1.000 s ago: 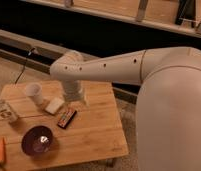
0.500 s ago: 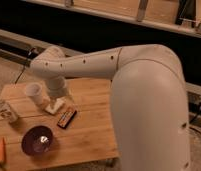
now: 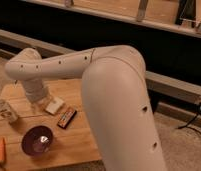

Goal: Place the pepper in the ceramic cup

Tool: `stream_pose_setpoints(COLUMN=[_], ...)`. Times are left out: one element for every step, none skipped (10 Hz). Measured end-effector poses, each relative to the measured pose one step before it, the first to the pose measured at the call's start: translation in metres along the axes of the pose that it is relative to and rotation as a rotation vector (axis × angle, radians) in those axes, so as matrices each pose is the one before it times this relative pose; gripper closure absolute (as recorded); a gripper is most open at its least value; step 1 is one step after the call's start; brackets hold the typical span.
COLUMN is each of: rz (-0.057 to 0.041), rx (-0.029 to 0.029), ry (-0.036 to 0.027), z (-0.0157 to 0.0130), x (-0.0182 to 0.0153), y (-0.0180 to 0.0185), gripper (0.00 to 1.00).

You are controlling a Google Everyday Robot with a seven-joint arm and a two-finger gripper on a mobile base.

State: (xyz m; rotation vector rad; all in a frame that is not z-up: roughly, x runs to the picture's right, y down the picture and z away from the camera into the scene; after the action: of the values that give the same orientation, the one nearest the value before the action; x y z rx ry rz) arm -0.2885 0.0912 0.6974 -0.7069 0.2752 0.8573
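Gripper (image 3: pixel 38 95) and wrist hang from the end of the big white robot arm (image 3: pixel 114 90) over the back left of the pale wooden table (image 3: pixel 79 145). Whether it is open or closed cannot be told from this view, though nothing orange shows at it. Over the last second the arm has swung steadily leftward across the table, and its end now covers the spot where the small plain white ceramic cup stood, so the cup is no longer to be seen. The small orange tapering pepper (image 3: pixel 0 151) has not moved: it lies at the front left edge, just left of the dark purple glossy bowl (image 3: pixel 38 140) and well apart from the gripper. A flat white packet (image 3: pixel 54 105) and a dark snack bar (image 3: pixel 66 118) lie as before. By this reading the pepper is not yet picked up, and the sweep looks like an approach to its side of the table.
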Motion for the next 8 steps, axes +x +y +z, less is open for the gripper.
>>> stream_pose_setpoints(rz=[-0.02702,-0.0269,-0.04272,-0.02175,-0.02141,-0.03159,-0.02418,-0.02601], rx=[-0.00784,-0.0066,-0.00764,-0.00333,-0.00326,-0.00368,-0.00314,-0.00298], ry=[-0.0005,0.00019,-0.00016,0.00212,0.00195,0.00512,0.00647,0.0089], z=[-0.00129,-0.00105,-0.00181,-0.0003,-0.00037,-0.00034,0.00052,0.00165], x=[-0.00232,-0.00083,0.00032,0.00105,0.00167,0.00423,0.00425,0.00443], y=[0.00968,0.00926,0.01416,0.00717,0.00722,0.01041,0.00833,0.0093], gripper=[0.35,0.35,0.35,0.35,0.35,0.35,0.35,0.35])
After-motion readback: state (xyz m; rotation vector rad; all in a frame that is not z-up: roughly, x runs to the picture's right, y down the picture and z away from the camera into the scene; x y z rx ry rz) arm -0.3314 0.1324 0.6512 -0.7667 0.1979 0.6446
